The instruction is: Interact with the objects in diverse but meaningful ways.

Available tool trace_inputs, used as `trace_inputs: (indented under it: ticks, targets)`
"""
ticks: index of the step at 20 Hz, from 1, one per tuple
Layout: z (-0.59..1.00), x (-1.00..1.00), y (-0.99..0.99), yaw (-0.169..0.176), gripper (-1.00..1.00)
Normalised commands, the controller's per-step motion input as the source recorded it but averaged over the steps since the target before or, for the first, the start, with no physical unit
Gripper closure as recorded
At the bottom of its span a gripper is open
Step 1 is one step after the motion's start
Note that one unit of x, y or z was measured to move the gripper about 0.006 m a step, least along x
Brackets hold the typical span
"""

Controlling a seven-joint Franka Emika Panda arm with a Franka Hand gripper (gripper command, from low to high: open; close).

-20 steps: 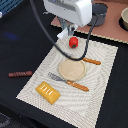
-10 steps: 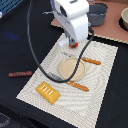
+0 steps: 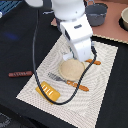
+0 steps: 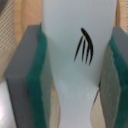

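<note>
In the wrist view a white fish-like piece [image 4: 75, 60] with black fin marks fills the gap between my green pads [image 4: 37, 75], which press on both of its sides. In the exterior view my gripper [image 3: 80, 58] is low over the far edge of a round tan plate [image 3: 72, 70] on the striped placemat [image 3: 107, 85]; the arm's white body hides most of the fingers and the fish there. A yellow ridged bread loaf [image 3: 48, 91] lies at the mat's near corner. Off the mat, at the exterior view's left, a dark reddish sausage stick [image 3: 20, 74] rests on the black table.
An orange-handled fork [image 3: 65, 80] lies just in front of the plate, and a knife handle [image 3: 93, 62] shows beside the arm. A grey pot [image 3: 96, 14] and a bowl [image 3: 124, 19] stand at the back on a tan board. A black cable [image 3: 36, 60] loops from the arm.
The arm has come down and toward the plate. The red tomato seen beside the gripper a second ago is now hidden behind the arm.
</note>
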Motion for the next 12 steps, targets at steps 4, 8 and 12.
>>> trace_inputs:
  ticks: [4, 8, 12]
  targets:
    - [-0.17, 0.49, 0.00, -0.072, 1.00]
    - [-0.13, 0.49, -0.04, -0.061, 1.00]
    - [-0.13, 0.47, -0.10, -0.030, 1.00]
